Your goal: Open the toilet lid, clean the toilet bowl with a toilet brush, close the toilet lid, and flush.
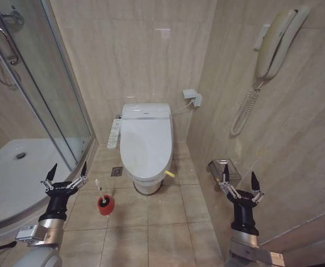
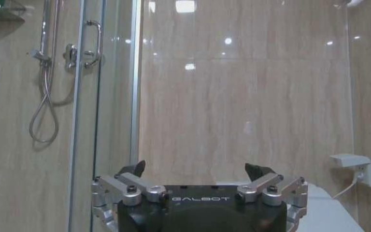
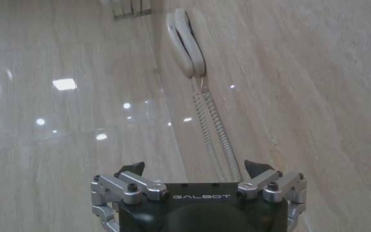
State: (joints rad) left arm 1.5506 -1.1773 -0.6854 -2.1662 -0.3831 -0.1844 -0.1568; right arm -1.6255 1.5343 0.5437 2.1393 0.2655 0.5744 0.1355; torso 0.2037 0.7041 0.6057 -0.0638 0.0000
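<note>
While both arms are hanging low at the near edges of the head view, the toilet lid [image 1: 145, 146] is lying shut over the toilet bowl [image 1: 146, 183], a glossy white oval with a small yellow cord [image 1: 169, 174] showing at its near right rim. Its long axis is running from the back wall toward the robot, the rounded end pointing at the robot. A white button strip [image 1: 114, 133] is sitting along the toilet's left side.

The toilet brush [image 1: 100, 191] is standing in a red holder cup [image 1: 105, 204] on the floor tiles, left of the bowl's front, its slim cream handle pointing up and leaning slightly left.

The left pincer [image 1: 67, 170] is hovering near the shower door [image 1: 51, 105], fingers spread wide, holding nothing. The right pincer [image 1: 240, 178] is hovering by the right wall under the wall phone [image 1: 276, 44], fingers likewise wide and empty.
</note>
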